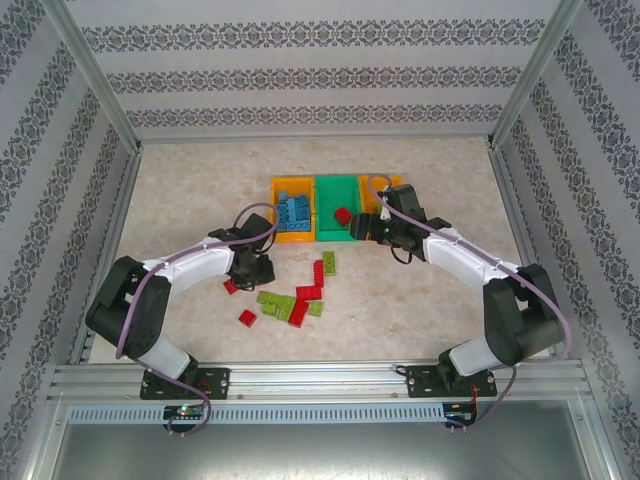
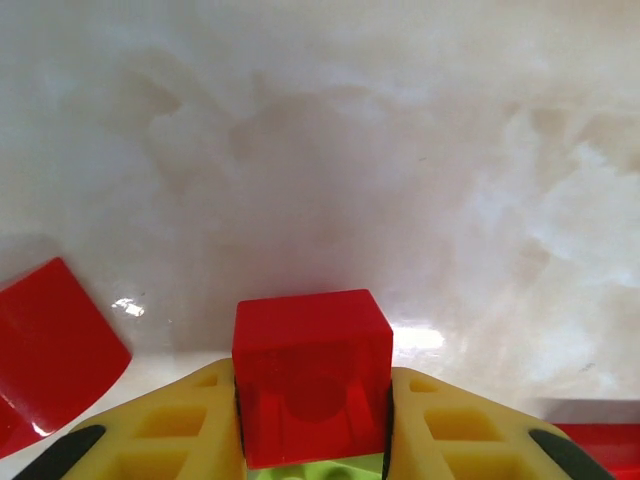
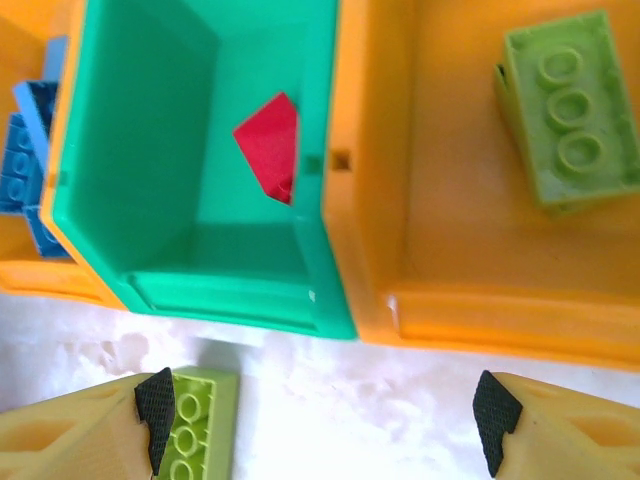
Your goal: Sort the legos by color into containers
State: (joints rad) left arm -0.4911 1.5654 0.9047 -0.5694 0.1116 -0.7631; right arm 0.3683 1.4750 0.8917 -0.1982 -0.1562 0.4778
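our left jaws clench one red plastic brick (image 2: 312, 370). our right jaws gape; ahead of them we count two orange plastic bins (image 3: 450, 250), one green bin (image 3: 140, 150).

Red brick (image 2: 312, 375) is glossy plastic, tabletop (image 2: 400, 150) smooth and shiny.

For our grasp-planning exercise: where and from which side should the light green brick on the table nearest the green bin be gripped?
Grip its two long side walls, coming down from above: the light green brick lies flat, studs up, so those parallel faces suit the open right pincer.
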